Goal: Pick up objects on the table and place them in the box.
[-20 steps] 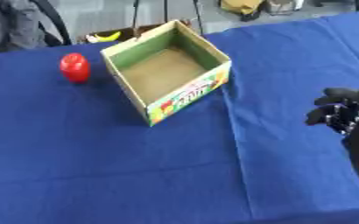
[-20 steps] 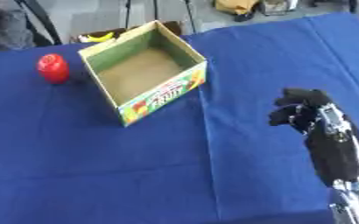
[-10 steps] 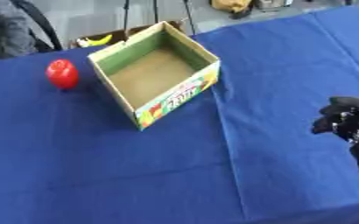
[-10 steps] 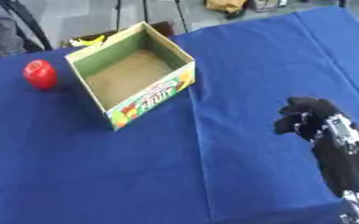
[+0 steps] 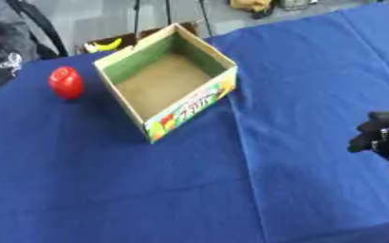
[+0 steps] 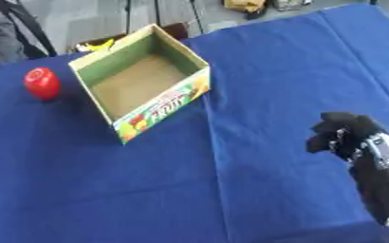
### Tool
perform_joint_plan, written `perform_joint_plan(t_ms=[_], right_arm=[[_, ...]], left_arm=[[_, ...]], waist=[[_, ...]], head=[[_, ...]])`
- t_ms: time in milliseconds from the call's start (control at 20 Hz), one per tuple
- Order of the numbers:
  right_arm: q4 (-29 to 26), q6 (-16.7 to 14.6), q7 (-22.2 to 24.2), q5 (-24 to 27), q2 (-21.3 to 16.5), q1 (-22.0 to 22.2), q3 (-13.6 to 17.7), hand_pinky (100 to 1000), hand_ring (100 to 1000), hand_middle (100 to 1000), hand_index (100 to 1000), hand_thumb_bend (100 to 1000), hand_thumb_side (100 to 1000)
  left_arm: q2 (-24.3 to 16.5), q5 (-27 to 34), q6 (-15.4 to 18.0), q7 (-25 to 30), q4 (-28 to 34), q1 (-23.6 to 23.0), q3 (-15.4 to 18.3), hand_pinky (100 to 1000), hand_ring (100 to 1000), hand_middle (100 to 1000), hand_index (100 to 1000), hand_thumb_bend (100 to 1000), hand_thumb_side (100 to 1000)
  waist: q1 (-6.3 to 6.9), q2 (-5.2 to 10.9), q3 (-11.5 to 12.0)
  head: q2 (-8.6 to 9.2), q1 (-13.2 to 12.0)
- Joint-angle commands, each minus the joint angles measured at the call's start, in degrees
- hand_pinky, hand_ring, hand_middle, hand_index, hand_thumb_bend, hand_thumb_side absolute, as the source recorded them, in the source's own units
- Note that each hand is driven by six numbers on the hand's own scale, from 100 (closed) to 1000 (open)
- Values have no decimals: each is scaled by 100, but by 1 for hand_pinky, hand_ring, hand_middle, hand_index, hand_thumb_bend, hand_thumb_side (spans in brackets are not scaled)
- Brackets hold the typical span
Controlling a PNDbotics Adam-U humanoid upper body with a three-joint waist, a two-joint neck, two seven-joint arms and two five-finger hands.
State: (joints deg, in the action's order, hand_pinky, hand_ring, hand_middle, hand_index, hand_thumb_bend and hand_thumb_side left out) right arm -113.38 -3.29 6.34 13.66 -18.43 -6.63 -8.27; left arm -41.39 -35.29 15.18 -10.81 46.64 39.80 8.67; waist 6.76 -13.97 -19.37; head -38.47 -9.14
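Open cardboard box [image 5: 166, 84] sits askew on blue-clothed table [image 5: 106, 180], inside bare, printed side panel facing near edge. Red round object [image 5: 66, 82] stands left of box, apart from it. Yellow item [image 5: 106, 46] lies beyond box's far corner. Right hand [image 5: 383, 136], black, fingers curled, holding nothing, hovers at right edge.

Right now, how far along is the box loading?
Nothing looks done: the open cardboard box with green inner walls shows only its bare floor. Nothing is in hand: the black right hand is curled, holding nothing, right of the box. Left to do: the red round object sits on the blue tablecloth left of the box.
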Motion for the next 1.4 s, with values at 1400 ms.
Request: perform_joint_plan(t_ms=[1400], right_arm=[[-121,-26,132,-44,-21,-106,-62,595,585,606,759,100,871]], left_arm=[[-4,-1427,-346,878,178,-25,-176,601,659,678,794,355,689]], waist=[[-2,40,-221]], head=[[59,-203]])
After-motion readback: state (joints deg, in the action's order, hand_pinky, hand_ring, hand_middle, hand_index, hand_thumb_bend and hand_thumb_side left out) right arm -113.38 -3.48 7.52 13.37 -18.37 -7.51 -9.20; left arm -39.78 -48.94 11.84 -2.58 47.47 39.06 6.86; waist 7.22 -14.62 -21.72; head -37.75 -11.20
